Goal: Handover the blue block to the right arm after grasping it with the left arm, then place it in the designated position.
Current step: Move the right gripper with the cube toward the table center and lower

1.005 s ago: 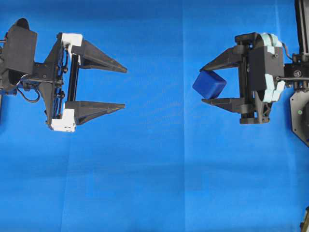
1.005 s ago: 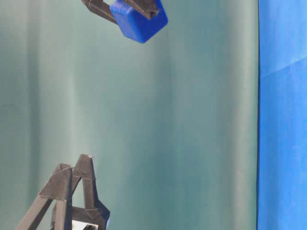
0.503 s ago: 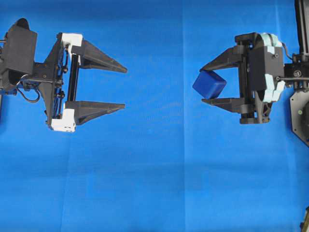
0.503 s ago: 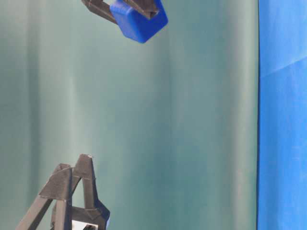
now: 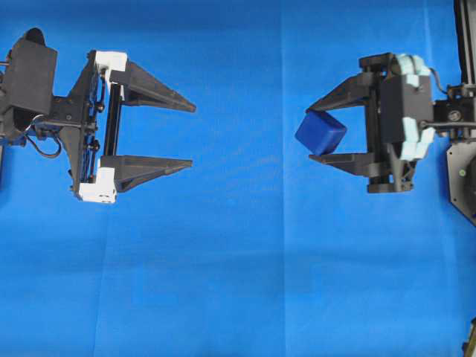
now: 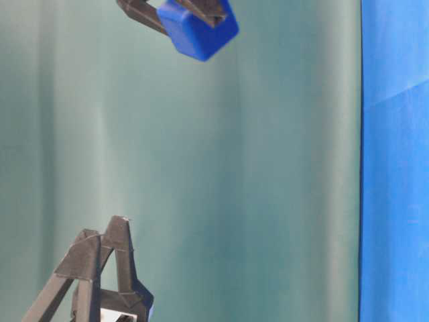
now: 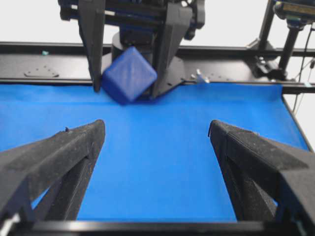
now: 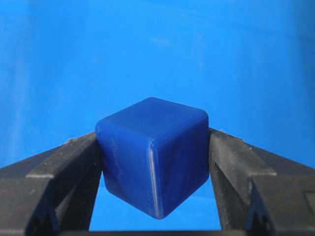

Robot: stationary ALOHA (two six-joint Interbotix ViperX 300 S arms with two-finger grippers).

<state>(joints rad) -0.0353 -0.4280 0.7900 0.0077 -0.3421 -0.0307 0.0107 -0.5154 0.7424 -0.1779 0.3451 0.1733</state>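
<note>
The blue block (image 5: pixel 320 132) is a small dark-blue cube held tilted between the two pointed fingers of my right gripper (image 5: pixel 315 131), above the blue cloth at the right. It fills the right wrist view (image 8: pixel 153 155), pinched on both sides, and shows in the table-level view (image 6: pixel 198 28) and the left wrist view (image 7: pixel 129 74). My left gripper (image 5: pixel 193 135), with white finger-mount blocks, is open wide and empty at the left, facing the block from well apart. In the left wrist view its open fingers (image 7: pixel 74 152) frame bare cloth.
The blue cloth (image 5: pixel 238 282) covers the table. A black frame rail (image 7: pixel 236 71) runs along the far edge behind the right arm. A black base part (image 5: pixel 462 175) sits at the right edge.
My right gripper with the block has turned slightly and shifted a little left. The left gripper has not moved.
</note>
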